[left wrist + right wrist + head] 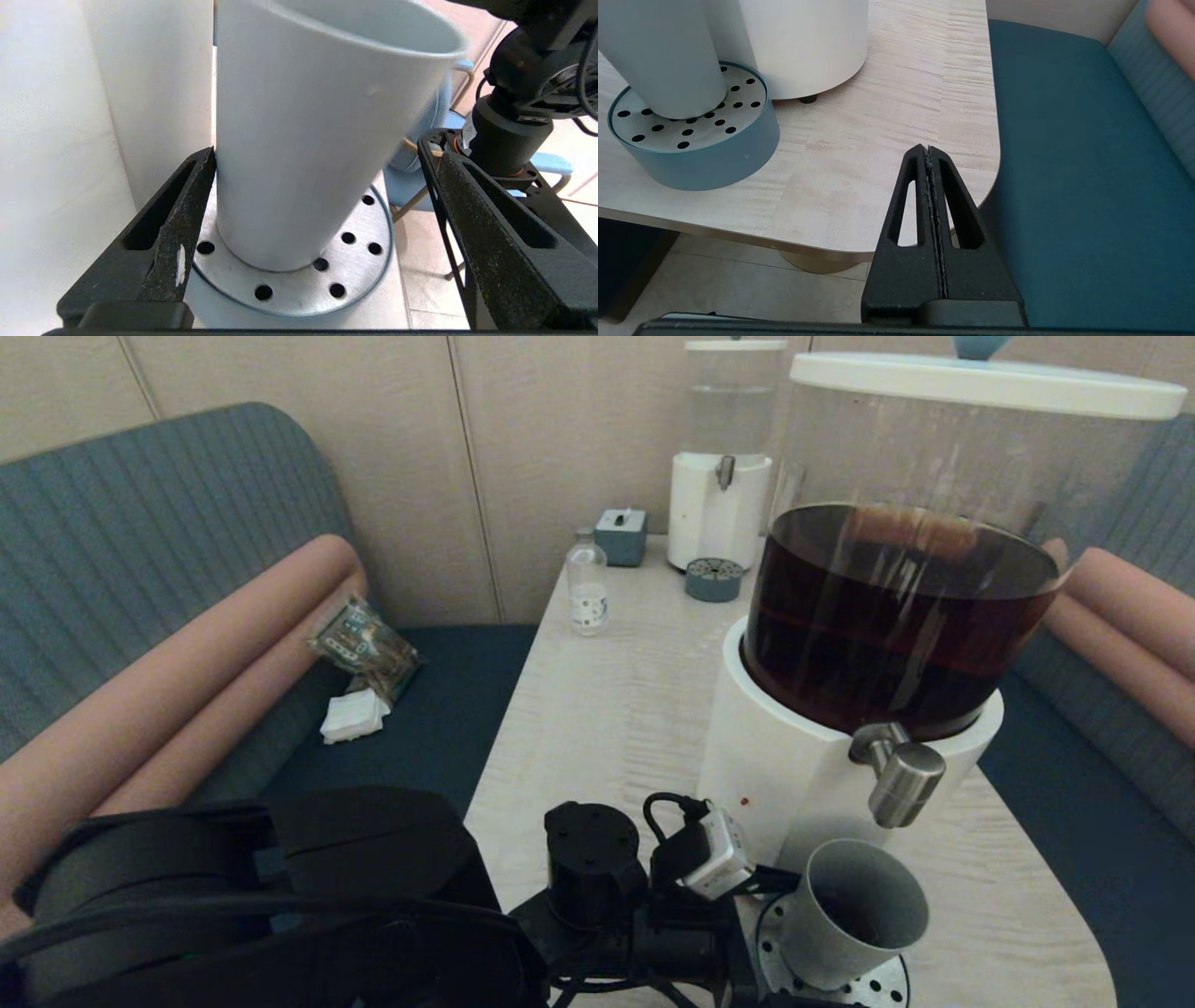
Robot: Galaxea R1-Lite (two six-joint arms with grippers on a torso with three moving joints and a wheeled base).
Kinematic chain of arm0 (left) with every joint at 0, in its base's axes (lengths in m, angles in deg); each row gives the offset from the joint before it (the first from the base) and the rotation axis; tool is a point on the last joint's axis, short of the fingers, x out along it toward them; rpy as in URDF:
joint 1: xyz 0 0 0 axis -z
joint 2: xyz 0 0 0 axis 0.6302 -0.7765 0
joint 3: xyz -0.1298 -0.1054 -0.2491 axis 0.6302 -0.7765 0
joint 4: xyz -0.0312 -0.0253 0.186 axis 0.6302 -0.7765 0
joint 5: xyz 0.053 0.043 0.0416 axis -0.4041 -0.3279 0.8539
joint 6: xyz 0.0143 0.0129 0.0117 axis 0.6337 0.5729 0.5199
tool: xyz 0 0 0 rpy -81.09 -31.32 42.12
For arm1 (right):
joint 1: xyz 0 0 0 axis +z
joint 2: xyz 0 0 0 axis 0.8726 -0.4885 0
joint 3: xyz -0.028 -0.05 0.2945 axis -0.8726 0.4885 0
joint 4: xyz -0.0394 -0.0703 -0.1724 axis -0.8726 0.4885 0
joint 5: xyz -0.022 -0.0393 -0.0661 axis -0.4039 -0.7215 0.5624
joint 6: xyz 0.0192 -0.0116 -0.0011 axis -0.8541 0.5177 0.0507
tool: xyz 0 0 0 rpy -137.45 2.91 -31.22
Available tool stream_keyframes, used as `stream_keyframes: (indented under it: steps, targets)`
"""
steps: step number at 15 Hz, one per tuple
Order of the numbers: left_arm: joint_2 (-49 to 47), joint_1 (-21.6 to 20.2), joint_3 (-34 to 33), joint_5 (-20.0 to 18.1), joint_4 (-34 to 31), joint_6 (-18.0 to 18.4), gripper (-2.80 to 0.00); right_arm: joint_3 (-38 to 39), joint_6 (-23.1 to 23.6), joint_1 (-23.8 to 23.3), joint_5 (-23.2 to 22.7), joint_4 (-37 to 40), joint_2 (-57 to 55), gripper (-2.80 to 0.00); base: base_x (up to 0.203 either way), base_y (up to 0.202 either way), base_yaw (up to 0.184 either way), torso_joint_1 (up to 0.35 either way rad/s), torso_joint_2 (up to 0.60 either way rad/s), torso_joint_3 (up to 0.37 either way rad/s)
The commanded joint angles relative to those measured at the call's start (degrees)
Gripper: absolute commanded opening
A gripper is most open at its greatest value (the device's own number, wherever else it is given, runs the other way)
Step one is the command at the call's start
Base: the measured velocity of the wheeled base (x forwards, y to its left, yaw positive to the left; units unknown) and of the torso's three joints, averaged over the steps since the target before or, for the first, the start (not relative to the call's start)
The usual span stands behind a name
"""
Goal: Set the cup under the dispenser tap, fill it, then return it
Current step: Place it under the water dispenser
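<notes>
The grey cup [854, 910] stands on the round perforated drip tray [882, 985], just below the brushed-steel dispenser tap [902, 777] of the big white-based dispenser [794, 765] with its dark brown tank. My left gripper [317, 149] is open around the cup [322, 130]. One finger [187, 210] touches the cup's side and the other finger [472, 210] stands well clear. My right gripper [927, 151] is shut and empty, hanging off the table's near right corner. The cup [658, 56] and tray [696, 140] also show in the right wrist view.
At the table's back stand a smaller clear-tank dispenser [724, 476] with its own tray [714, 579], a glass bottle [587, 583] and a small grey box [621, 535]. Blue benches flank the table [607, 709]. A snack packet [364, 644] and tissue [353, 717] lie on the left bench.
</notes>
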State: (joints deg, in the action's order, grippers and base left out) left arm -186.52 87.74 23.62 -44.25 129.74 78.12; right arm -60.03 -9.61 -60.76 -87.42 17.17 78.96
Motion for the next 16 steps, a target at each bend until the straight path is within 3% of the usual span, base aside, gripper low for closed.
stream_keyframes:
  steps: [1,10,16]
  targets:
    - [1.80,0.01,-1.60,0.05,0.43,-0.03,0.00,-0.02,0.03,0.00,-0.03,0.01,0.29,-2.80,0.000,0.000,0.000,0.000,0.00,0.000]
    - [3.69,-0.37,-4.77,0.33,0.50,-0.03,0.00,0.06,0.03,0.00,-0.03,0.01,0.29,-2.80,0.000,0.000,0.000,0.000,0.00,0.000]
    - [9.24,-3.29,-12.25,2.46,1.13,-0.03,0.00,-0.02,0.03,0.00,-0.03,0.01,0.29,-2.80,0.000,0.000,0.000,0.000,0.00,0.000]
